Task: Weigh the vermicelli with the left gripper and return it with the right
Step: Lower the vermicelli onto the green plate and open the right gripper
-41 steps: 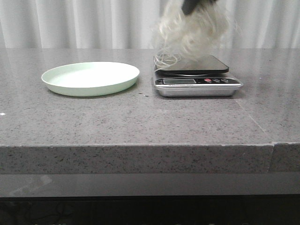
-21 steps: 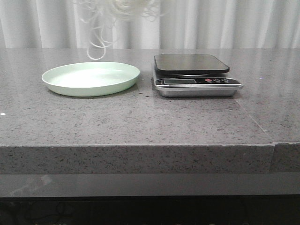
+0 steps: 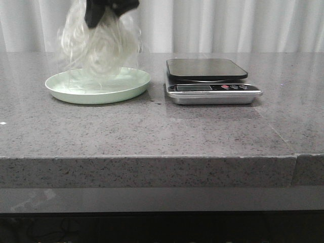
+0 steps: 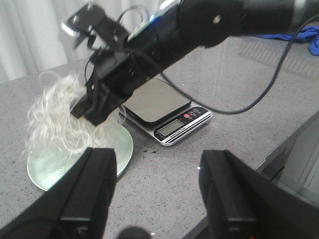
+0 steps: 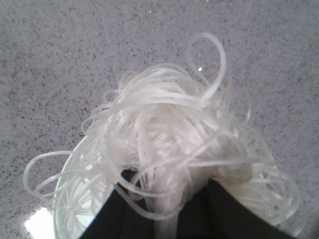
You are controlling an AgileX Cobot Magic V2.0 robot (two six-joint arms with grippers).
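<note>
Speckled grey stone counter [image 3: 152, 131], seam near right edge; white pleated curtain [image 3: 228, 25] behind; soft even light.

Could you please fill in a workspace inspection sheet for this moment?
Surface: grey speckled stone table, a few dark specks near the scale.
Job's things: vermicelli hanging from the right claw, its lowest strands reaching the pale green plate; scale platform bare.
Clutter: nothing seen.
Grippers: right claw shut on the vermicelli; left claw open and empty, off to the side of the plate.
Cables: black cable running along the right arm.
Surroundings: white curtain; blue cloth.
</note>
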